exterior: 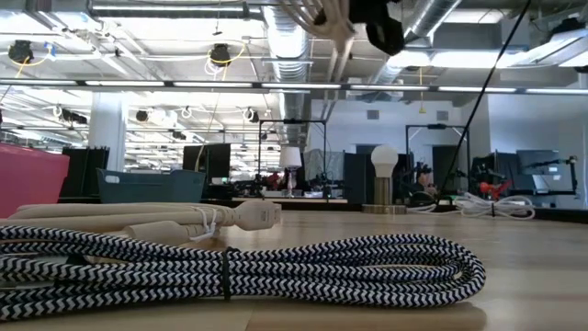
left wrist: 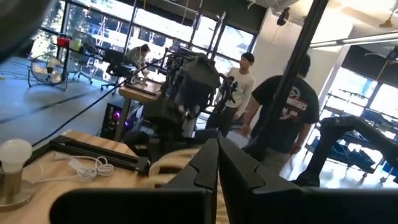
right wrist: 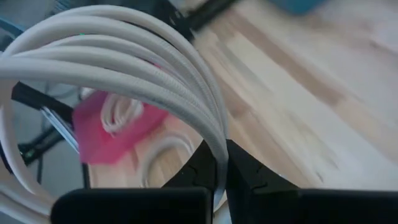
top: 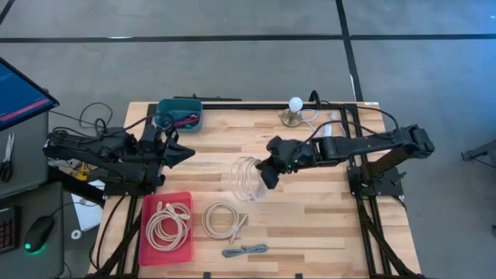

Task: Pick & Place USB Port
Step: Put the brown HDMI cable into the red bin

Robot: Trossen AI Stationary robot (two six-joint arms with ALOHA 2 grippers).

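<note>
A coil of white cable (top: 245,178) is up in the air over the middle of the table, held by my right gripper (top: 267,175), which is shut on it. The right wrist view shows the coil's loops (right wrist: 124,68) arching out past the fingers. In the low view the coil (exterior: 322,20) and gripper (exterior: 377,23) sit at the top, well above the wood. A red tray (top: 165,229) near the table's near left corner holds another coiled cable (top: 167,221). My left gripper (top: 182,153) waits shut at the table's left side, touching nothing. My right gripper pinches the white coil's bundled strands (right wrist: 217,146) between its two fingers (right wrist: 245,177), at one spot on the ring. It comes in slanting down from the table's right. The coil is lifted clear of the table and stands on edge beyond the fingers, toward the table's left.
A beige coil (top: 222,221) and a braided black-and-white cable (top: 245,250) lie near the near edge, right of the tray. A teal bin (top: 180,114) stands at the far left; a bulb lamp (top: 295,110) and a loose white cord (top: 329,122) at the far edge. People stand beyond the table (left wrist: 283,118).
</note>
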